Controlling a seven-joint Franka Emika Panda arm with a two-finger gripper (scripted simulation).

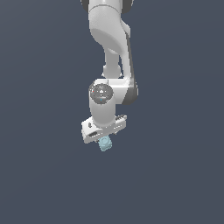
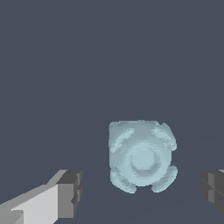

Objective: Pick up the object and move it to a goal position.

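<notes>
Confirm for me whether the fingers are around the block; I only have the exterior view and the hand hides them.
Observer: In the wrist view the gripper is open, with the block between its fingers, neither touching it.
Operator: Report how the block sits.
Observer: The face with the round mark looks straight at the wrist camera.
Operator: Check the gaps.
Observer: There is clear space on both sides of the block.

Plain dark slate-blue bkgd point(image 1: 39, 175), flat even light, no visible seams
</notes>
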